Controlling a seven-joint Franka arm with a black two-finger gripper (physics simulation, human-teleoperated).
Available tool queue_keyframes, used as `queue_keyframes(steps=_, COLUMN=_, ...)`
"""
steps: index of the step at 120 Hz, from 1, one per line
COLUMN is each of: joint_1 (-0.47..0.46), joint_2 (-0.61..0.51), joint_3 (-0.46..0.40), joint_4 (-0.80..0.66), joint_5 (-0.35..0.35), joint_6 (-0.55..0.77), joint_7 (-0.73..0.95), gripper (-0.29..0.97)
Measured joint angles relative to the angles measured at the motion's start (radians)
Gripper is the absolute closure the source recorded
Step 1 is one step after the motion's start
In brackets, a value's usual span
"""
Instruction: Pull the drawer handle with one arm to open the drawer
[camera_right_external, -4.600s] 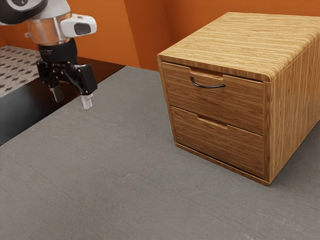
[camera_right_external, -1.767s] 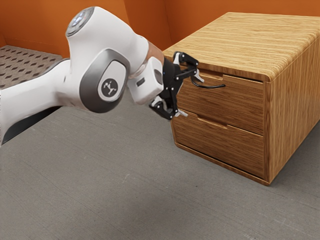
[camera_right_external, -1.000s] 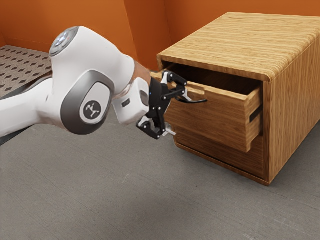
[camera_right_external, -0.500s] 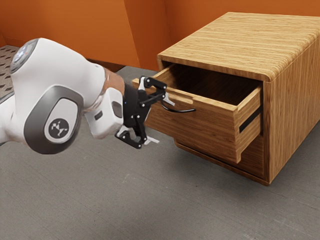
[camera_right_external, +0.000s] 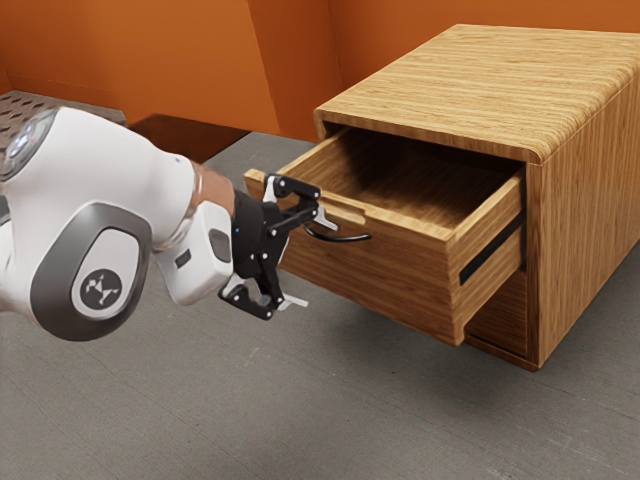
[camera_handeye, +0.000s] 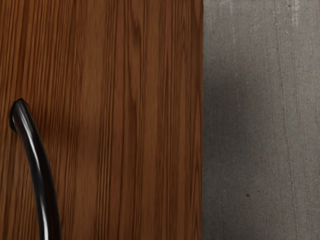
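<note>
Drawer (camera_right_external: 395, 272) pulled out of cabinet (camera_right_external: 500, 90), bare wood inside, bottom partly hidden behind front panel, gripper (camera_right_external: 306, 256) spread wide, hooked on handle (camera_right_external: 342, 237).

Exterior camera sits raised and off to one side, looking down across the grey surface (camera_right_external: 300, 400) at the cabinet (camera_right_external: 500, 90) front corner, while the wrist camera faces the drawer front (camera_handeye: 125, 120) close up, sharing that front, its handle (camera_handeye: 37, 170) and the surface.
</note>
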Motion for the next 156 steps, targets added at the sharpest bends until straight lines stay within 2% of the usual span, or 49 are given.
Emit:
queue_keyframes(steps=32, joint_1=0.000, joint_2=-0.047, joint_3=0.001, joint_4=-0.029, joint_5=-0.001, joint_6=-0.004, joint_7=-0.004, gripper=0.00)
queue_keyframes(steps=49, joint_1=-0.002, joint_2=-0.025, joint_3=0.000, joint_4=-0.038, joint_5=0.002, joint_6=0.007, joint_7=-0.007, gripper=-0.07)
queue_keyframes(steps=68, joint_1=-0.001, joint_2=-0.064, joint_3=0.001, joint_4=-0.071, joint_5=-0.001, joint_6=0.012, joint_7=-0.011, gripper=0.05)
queue_keyframes(steps=75, joint_1=-0.001, joint_2=-0.093, joint_3=0.001, joint_4=-0.080, joint_5=-0.005, joint_6=0.005, joint_7=-0.012, gripper=0.06)
queue_keyframes(steps=104, joint_1=-0.001, joint_2=-0.144, joint_3=0.001, joint_4=-0.126, joint_5=-0.008, joint_6=-0.012, joint_7=-0.016, gripper=-0.01)
queue_keyframes(steps=116, joint_1=-0.002, joint_2=-0.167, joint_3=0.001, joint_4=-0.135, joint_5=-0.007, joint_6=-0.029, joint_7=-0.017, gripper=0.03)
queue_keyframes(steps=156, joint_1=-0.007, joint_2=-0.219, joint_3=0.001, joint_4=-0.152, joint_5=-0.009, joint_6=-0.093, joint_7=-0.020, gripper=0.00)
